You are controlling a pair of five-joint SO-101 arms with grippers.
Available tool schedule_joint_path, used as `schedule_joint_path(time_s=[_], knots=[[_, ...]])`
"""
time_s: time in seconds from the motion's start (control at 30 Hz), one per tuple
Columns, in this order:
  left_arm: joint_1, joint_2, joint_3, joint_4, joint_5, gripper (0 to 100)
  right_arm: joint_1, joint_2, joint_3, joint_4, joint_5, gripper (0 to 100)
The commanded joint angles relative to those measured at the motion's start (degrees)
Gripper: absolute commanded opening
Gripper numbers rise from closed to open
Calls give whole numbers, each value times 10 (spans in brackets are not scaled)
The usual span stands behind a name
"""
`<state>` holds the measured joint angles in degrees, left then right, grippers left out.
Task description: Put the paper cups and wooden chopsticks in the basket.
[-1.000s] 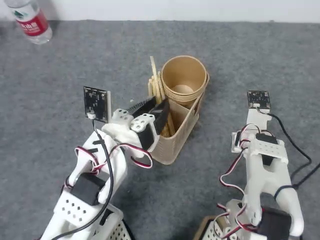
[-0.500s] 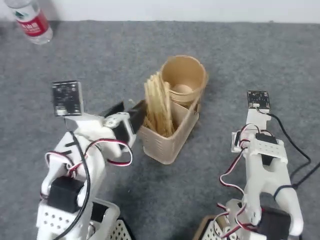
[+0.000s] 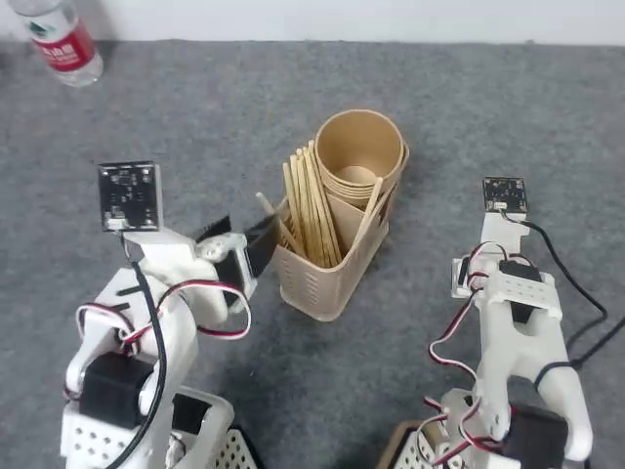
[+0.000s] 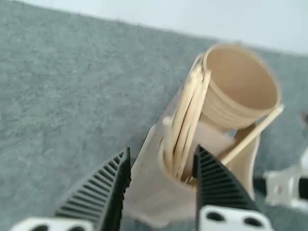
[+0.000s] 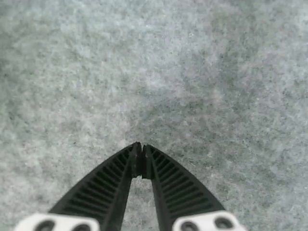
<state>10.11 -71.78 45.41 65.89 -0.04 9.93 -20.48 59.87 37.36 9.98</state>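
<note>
Grey felt table (image 3: 488, 107)
The basket (image 3: 317, 283) stands mid-table; a bottle (image 3: 61, 39) sits at the far corner, well apart.

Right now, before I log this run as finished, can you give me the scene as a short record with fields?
basket: upright on the grey mat, between the arms
paper cups: stacked inside basket
wooden chopsticks: standing inside basket, one leaning toward paper cups
left claw: open, empty, beside basket
right claw: shut, empty, above grey mat
bottle: at far corner
</note>
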Motion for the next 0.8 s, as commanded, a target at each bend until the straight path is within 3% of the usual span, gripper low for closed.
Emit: schedule_joint_path(time_s=[0.0,0.23,0.6,0.77], knots=[[-4,38,-25,33,-23,216,-5,-18,0,-7,7,8],[-6,141,-46,-18,17,217,-5,-18,0,-7,7,8],[66,224,-58,20,19,214,-5,-18,0,-7,7,8],[64,225,-58,38,-49,188,-5,-18,0,-7,7,8]])
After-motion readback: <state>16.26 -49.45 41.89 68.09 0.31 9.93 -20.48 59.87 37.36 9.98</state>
